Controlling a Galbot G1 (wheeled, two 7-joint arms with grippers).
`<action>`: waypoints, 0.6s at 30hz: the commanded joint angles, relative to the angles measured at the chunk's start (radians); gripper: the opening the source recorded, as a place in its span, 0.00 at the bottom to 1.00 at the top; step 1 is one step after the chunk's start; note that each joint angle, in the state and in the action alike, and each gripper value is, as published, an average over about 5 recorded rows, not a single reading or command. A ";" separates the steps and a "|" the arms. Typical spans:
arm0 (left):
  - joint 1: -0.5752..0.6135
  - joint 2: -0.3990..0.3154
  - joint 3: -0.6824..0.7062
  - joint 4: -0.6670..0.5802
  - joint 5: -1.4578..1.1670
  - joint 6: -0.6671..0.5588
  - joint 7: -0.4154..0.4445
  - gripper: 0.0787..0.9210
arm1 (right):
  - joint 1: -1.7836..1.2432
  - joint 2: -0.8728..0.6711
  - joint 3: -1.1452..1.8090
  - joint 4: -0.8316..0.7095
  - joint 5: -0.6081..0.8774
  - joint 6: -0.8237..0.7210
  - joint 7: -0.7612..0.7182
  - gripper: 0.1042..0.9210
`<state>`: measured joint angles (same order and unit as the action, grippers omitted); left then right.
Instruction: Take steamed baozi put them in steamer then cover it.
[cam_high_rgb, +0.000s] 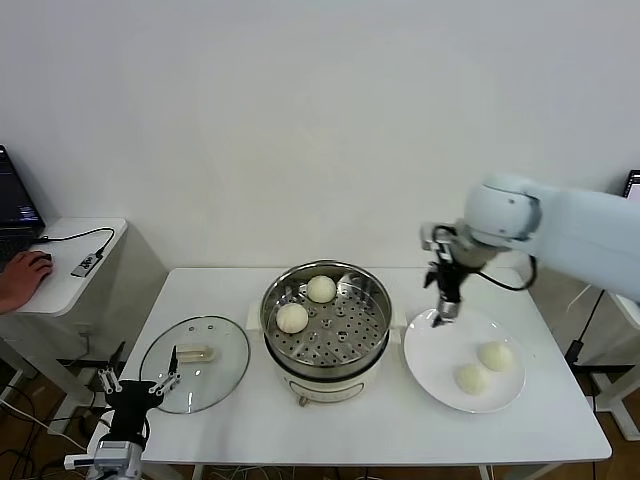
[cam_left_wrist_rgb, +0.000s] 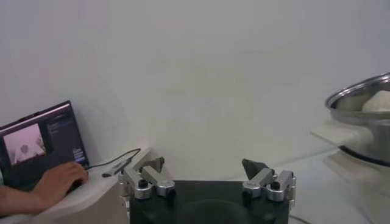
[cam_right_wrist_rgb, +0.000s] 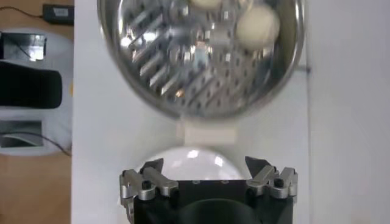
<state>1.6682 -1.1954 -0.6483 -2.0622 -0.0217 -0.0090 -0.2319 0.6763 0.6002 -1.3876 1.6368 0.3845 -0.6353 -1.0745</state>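
On steamer (cam_high_rgb: 326, 322) tray, two smooth cream-white round baozi (cam_high_rgb: 306, 303)

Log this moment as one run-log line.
baozi: two in steamer, two on plate | lid: on table, left of steamer | right gripper: open, over plate's near-steamer edge, empty | left gripper: open, idle beside lid

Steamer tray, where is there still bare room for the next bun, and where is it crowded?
In the steamer, the two buns fill the tray's back-left part. The front and right of the perforated tray, toward the plate, are bare. The plate's left half is also free; its two buns sit on the right. The right gripper hovers, jaws open, over the plate's back-left rim.
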 joint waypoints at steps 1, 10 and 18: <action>0.009 -0.005 -0.012 -0.006 0.004 0.003 0.001 0.88 | -0.280 -0.170 0.168 -0.003 -0.214 0.081 -0.055 0.88; 0.025 -0.016 -0.027 -0.008 0.009 0.005 0.001 0.88 | -0.554 -0.182 0.386 -0.089 -0.383 0.230 -0.128 0.88; 0.023 -0.022 -0.020 0.003 0.016 0.004 0.001 0.88 | -0.749 -0.192 0.532 -0.118 -0.457 0.313 -0.149 0.88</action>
<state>1.6900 -1.2161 -0.6696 -2.0623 -0.0080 -0.0040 -0.2311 0.1741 0.4436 -1.0335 1.5517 0.0501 -0.4223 -1.1871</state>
